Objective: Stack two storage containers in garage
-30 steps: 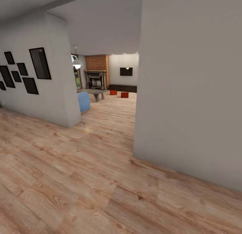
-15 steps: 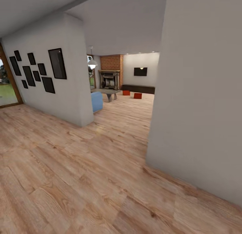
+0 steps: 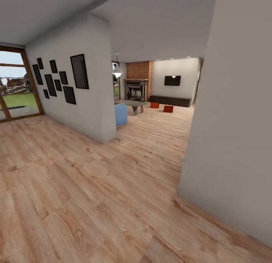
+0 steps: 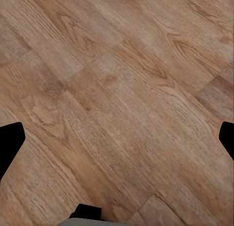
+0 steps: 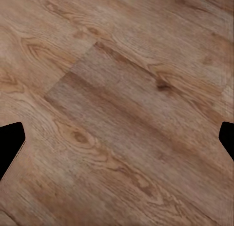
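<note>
Glass door (image 3: 15,87): one, wood-framed, at far left of head view, grass and sky behind.
Picture frames (image 3: 56,79): nine black ones counted, hung on the pale wall (image 3: 75,85) beside the door.
Blue seat (image 3: 121,114): one, partly hidden behind the corner of that wall.
Pendant lamp (image 3: 117,70): one, hanging past the wall's edge.
Fireplace (image 3: 136,89): one, grey, set in a red brick chimney (image 3: 139,70).
Low table (image 3: 134,104): one, dark, in front of the fireplace.
Storage containers: two, orange-red, on the light wood floor (image 3: 94,187) of the living room, far ahead and well apart from both grippers; left container (image 3: 155,105) just before the long dark cabinet (image 3: 170,101), right container (image 3: 168,109) a little nearer and apart from the first.
TV (image 3: 172,80): one, black, on the far wall above the cabinet.
Near wall (image 3: 238,115): one, pale grey, at the right of head view.
Left gripper (image 4: 117,143): two dark fingertips at opposite edges of the left wrist view, spread wide, nothing between them, plank floor beyond, no contact seen.
Right gripper (image 5: 117,143): two dark fingertips at opposite edges of the right wrist view, likewise spread wide, holding nothing, plank floor beyond.
</note>
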`<state>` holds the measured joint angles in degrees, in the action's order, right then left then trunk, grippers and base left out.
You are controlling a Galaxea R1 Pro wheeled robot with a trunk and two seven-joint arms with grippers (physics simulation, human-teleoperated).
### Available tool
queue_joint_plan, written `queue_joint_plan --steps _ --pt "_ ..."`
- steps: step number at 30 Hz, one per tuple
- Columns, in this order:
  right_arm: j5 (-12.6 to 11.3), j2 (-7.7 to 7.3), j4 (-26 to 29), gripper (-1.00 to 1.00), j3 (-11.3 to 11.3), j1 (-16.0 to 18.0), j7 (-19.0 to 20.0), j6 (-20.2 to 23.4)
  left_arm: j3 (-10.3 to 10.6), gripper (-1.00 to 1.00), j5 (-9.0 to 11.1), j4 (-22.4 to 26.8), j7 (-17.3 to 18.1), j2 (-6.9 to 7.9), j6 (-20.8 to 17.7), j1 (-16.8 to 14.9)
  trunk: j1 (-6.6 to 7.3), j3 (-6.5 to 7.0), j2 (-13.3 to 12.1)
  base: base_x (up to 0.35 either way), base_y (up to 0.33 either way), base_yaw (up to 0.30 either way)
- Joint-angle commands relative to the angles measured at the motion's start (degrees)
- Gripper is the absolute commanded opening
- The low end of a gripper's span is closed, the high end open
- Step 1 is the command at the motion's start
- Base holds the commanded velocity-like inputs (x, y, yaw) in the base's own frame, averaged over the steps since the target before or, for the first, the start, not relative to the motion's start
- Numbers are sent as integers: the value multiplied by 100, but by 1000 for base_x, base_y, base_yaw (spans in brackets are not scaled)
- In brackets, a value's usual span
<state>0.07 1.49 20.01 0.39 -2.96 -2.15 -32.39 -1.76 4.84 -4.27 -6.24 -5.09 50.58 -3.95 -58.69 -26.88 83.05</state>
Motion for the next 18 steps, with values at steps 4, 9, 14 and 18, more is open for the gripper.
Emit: queue_joint_plan --steps 4,9,14,18 --pt "2 1 9 100 6 -3 -22 -4 -13 100 9 -21 3 -1 31 -10 -4 -5 3 326 0 58" --pt "2 1 8 100 7 -3 -22 -4 -12 100 9 -21 5 -1 31 -10 -4 -5 3 327 0 13" --pt "2 1 9 100 6 -3 -22 -4 -11 100 9 -22 4 -1 31 -10 -4 -5 3 326 0 3" --pt "2 1 6 100 6 -3 -22 -4 -12 100 9 -21 3 -1 31 -10 -4 -5 3 327 0 0"
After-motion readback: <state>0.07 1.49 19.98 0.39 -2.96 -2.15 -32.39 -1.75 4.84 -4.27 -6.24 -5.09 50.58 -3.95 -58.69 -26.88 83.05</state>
